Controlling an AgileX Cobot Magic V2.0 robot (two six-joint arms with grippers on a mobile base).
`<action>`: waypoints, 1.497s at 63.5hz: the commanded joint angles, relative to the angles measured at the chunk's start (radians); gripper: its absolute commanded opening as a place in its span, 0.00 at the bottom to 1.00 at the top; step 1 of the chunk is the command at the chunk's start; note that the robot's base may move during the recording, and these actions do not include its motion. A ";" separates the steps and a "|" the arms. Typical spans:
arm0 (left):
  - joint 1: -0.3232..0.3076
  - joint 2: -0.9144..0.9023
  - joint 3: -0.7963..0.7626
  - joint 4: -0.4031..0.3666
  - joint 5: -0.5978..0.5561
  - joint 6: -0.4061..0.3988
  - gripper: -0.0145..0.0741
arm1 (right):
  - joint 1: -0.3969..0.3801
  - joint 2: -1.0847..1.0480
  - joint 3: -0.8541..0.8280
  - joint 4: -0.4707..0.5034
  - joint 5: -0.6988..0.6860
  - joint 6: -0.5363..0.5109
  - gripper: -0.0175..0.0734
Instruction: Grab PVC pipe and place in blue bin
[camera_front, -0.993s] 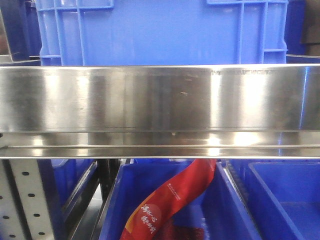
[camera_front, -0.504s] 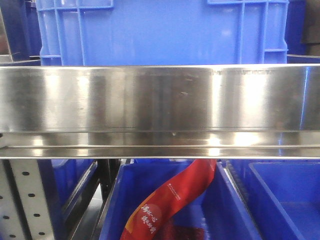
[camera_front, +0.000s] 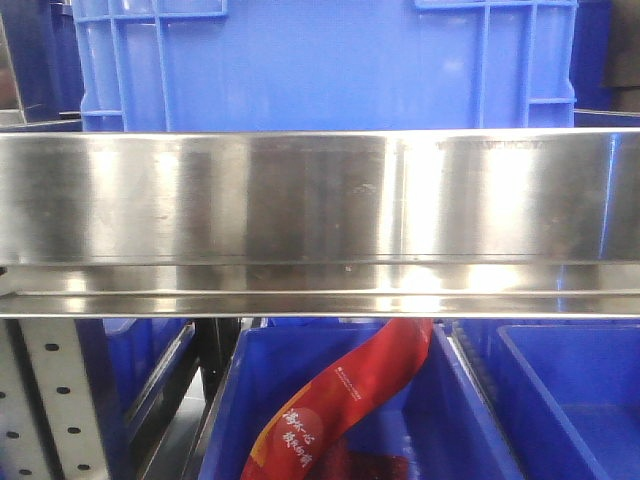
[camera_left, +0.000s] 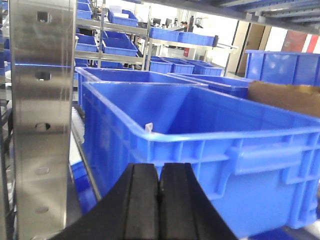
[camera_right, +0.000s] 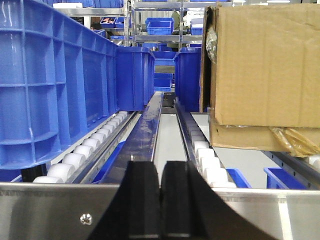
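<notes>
No PVC pipe shows in any view. A large blue bin (camera_left: 210, 145) stands right in front of my left gripper (camera_left: 159, 172), whose black fingers are pressed together with nothing between them. My right gripper (camera_right: 161, 172) is also shut and empty, pointing along a roller lane of the rack just past a steel rail (camera_right: 60, 210). In the front view, a blue bin (camera_front: 320, 60) sits on the upper shelf and another blue bin (camera_front: 460, 410) lies below the steel beam (camera_front: 320, 200). Neither gripper appears in the front view.
A red printed bag (camera_front: 350, 395) hangs into the lower bin. A cardboard box (camera_right: 262, 75) sits on the right lane, blue crates (camera_right: 55, 85) line the left. White rollers (camera_right: 75, 160) flank the lane. A perforated steel upright (camera_left: 40, 115) stands close on my left gripper's left.
Only the reflections on the steel beam have shifted slightly; the bins, the bag and the beam stay put.
</notes>
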 joint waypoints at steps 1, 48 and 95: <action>0.016 -0.026 0.047 0.022 -0.013 -0.001 0.04 | -0.006 -0.004 0.001 -0.007 -0.023 -0.005 0.01; 0.393 -0.532 0.549 0.043 -0.006 -0.001 0.04 | -0.006 -0.004 0.001 -0.007 -0.023 -0.005 0.01; 0.400 -0.532 0.549 0.043 -0.052 -0.001 0.04 | -0.006 -0.004 0.001 -0.007 -0.023 -0.005 0.01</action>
